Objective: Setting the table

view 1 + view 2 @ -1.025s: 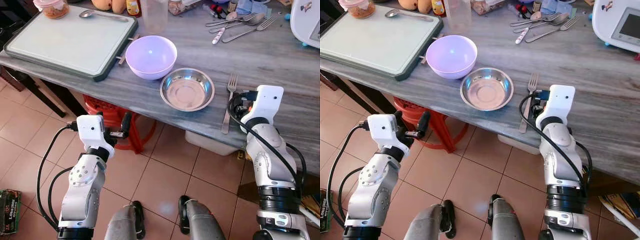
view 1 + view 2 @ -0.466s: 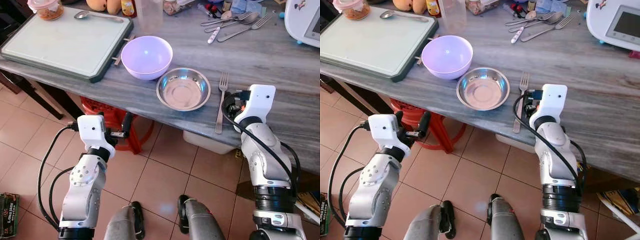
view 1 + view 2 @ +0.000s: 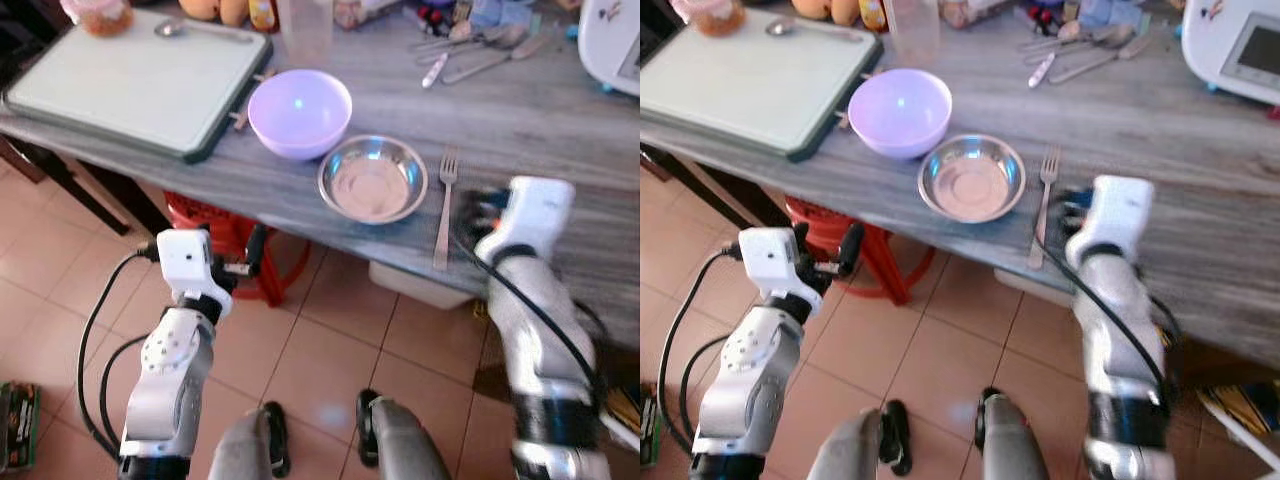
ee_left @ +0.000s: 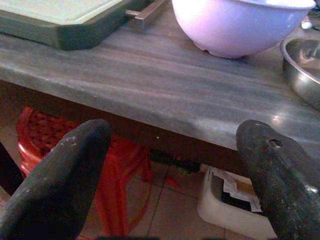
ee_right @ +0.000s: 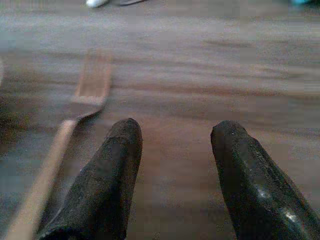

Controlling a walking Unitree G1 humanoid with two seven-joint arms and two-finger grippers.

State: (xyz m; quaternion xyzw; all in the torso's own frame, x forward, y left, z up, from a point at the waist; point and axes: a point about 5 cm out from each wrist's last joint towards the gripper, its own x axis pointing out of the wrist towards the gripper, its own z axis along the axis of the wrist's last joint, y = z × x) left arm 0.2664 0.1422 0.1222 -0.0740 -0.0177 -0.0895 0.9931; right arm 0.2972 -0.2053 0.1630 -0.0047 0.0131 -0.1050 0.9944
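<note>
A steel bowl (image 3: 373, 179) sits near the grey table's front edge (image 3: 300, 215), with a purple bowl (image 3: 299, 110) just behind it to the left. A fork (image 3: 444, 205) lies right of the steel bowl, tines pointing away from me. My right gripper (image 3: 473, 207) hovers low over the table just right of the fork's handle. In the right wrist view the right gripper (image 5: 175, 137) is open and empty, with the fork (image 5: 80, 110) beside one finger. My left gripper (image 4: 175, 140) is open, below and in front of the table edge, facing the purple bowl (image 4: 240, 22).
A green-rimmed cutting board (image 3: 130, 80) with a spoon (image 3: 205, 30) lies at the back left. Loose cutlery (image 3: 480, 55) and a white appliance (image 3: 612, 45) are at the back right. A red stool (image 3: 235, 240) and a white box (image 3: 420, 285) stand under the table.
My right arm has shifted a little to the right, away from the fork, and is blurred. The fork still lies beside the steel bowl. The left arm has held still; the view swayed slightly.
</note>
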